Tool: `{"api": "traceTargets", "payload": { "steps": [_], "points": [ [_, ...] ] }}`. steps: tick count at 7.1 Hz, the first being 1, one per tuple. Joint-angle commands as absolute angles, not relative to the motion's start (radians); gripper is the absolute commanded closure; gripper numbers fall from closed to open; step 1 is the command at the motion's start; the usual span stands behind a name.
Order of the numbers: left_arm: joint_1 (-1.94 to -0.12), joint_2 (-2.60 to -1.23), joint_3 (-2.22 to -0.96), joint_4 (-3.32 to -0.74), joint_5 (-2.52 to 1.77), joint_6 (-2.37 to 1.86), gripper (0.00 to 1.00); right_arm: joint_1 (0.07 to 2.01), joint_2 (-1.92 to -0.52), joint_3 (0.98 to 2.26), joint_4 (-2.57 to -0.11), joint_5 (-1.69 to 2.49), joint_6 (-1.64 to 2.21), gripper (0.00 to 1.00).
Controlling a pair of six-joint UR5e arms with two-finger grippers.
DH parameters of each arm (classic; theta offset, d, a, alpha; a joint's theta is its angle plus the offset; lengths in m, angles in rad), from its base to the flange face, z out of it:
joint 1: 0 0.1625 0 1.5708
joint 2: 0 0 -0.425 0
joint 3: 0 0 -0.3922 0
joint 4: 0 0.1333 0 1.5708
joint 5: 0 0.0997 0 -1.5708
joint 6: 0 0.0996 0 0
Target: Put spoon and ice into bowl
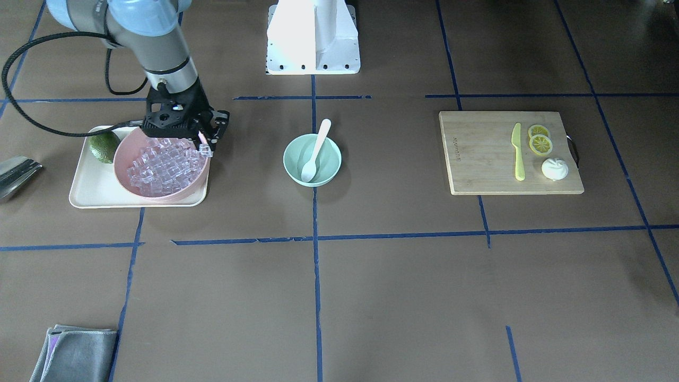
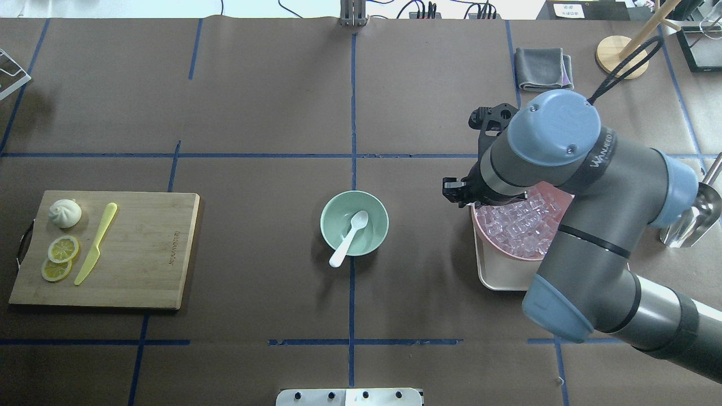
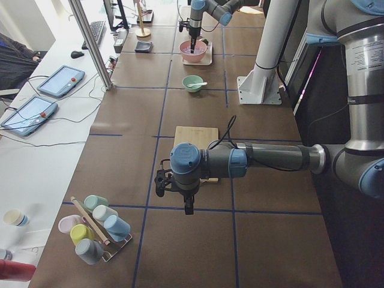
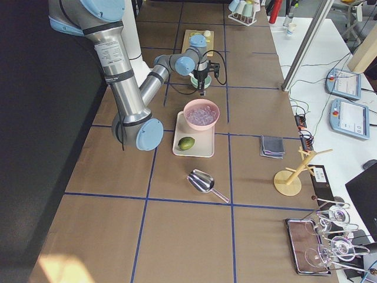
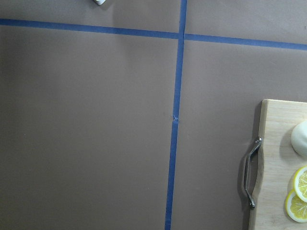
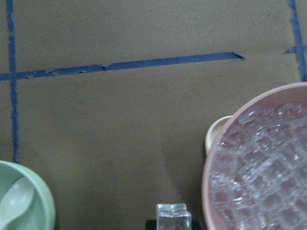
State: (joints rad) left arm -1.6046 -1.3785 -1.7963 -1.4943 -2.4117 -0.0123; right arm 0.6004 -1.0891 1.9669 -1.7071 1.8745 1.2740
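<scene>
The white spoon (image 1: pixel 316 151) lies in the mint-green bowl (image 1: pixel 289 159), scoop down and handle over the rim; both also show in the overhead view, spoon (image 2: pixel 350 237) and bowl (image 2: pixel 333 211). My right gripper (image 1: pixel 204 148) is shut on a clear ice cube (image 6: pixel 173 216) and holds it raised at the rim of the pink bowl (image 1: pixel 122 175), on the side toward the mint bowl. The pink bowl holds many ice cubes (image 2: pixel 519 225). My left gripper (image 3: pixel 187 201) hangs over the table past the cutting board's end; I cannot tell whether it is open or shut.
The pink bowl stands on a cream tray (image 1: pixel 85 196) with an avocado (image 1: pixel 104 147). A wooden cutting board (image 1: pixel 477 159) holds a yellow-green knife (image 1: pixel 518 151), lemon slices (image 1: pixel 540 140) and a bun (image 1: pixel 555 168). A metal scoop (image 2: pixel 691 217) and grey cloth (image 2: pixel 541 67) lie nearby.
</scene>
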Motion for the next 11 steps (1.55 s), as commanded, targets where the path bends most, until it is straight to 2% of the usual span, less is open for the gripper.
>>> {"api": "traceTargets", "payload": {
  "steps": [1, 4, 7, 9, 10, 11],
  "points": [
    [-1.605, -1.379, -1.799, -1.493, -2.414, -0.014, 0.00, 0.517, -0.924, 1.852, -1.740, 1.794, 1.483, 0.96],
    [-1.603, -1.381, -1.809, -1.490, -2.414, -0.015, 0.00, 0.450, -0.744, 1.617, -1.733, 1.698, 1.665, 0.96],
    [-1.603, -1.382, -1.812, -1.488, -2.414, -0.015, 0.00, 0.433, -0.724, 1.563, -1.705, 1.680, 1.671, 0.94],
    [-1.603, -1.381, -1.813, -1.488, -2.414, -0.015, 0.00, 0.417, -0.726, 1.542, -1.655, 1.677, 1.672, 0.88],
    [-1.603, -1.381, -1.812, -1.488, -2.414, -0.015, 0.00, 0.413, -0.727, 1.540, -1.655, 1.677, 1.696, 0.75],
    [-1.603, -1.381, -1.812, -1.488, -2.414, -0.015, 0.00, 0.410, -0.735, 1.540, -1.655, 1.677, 1.694, 0.41]
  ]
}}
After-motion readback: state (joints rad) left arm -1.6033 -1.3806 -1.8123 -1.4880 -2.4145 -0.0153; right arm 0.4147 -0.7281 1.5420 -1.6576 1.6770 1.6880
